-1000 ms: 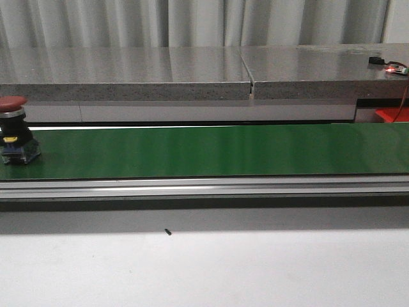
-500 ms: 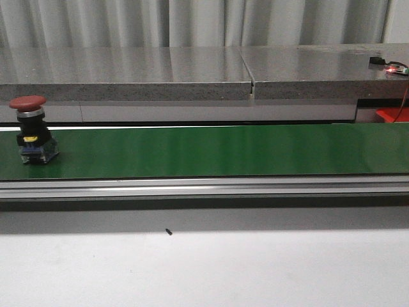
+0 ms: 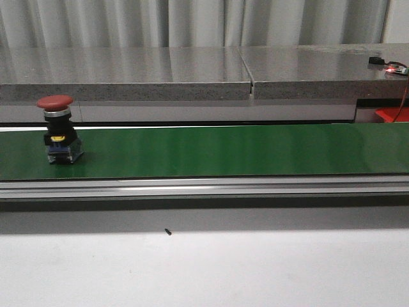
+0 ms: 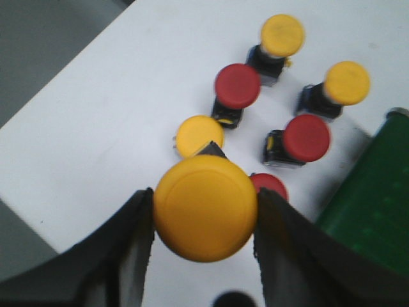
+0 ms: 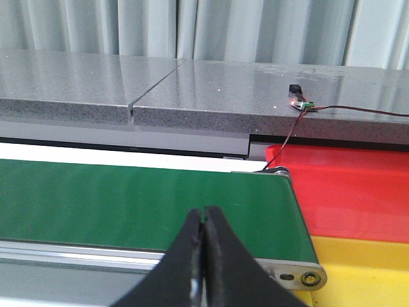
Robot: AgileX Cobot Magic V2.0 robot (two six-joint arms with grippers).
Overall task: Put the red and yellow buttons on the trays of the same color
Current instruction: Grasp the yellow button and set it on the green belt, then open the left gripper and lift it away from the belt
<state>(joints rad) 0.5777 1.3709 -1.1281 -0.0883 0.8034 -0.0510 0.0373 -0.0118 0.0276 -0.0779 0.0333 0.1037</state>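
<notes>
On the green conveyor belt [image 3: 223, 150], near its left end, you see 1 red button [image 3: 59, 130] standing upright. Your left hand [image 4: 204, 220] pinches a yellow button [image 4: 204, 208] by its cap, held above the white tabletop [image 4: 108, 121] where 3 more yellow and 3 more red buttons stand in a loose cluster beside the belt's edge. Your right hand [image 5: 203, 256] has its fingers pressed together, holding nothing, over the belt's far end, with the red tray [image 5: 351, 192] and yellow tray [image 5: 364, 268] just beside.
</notes>
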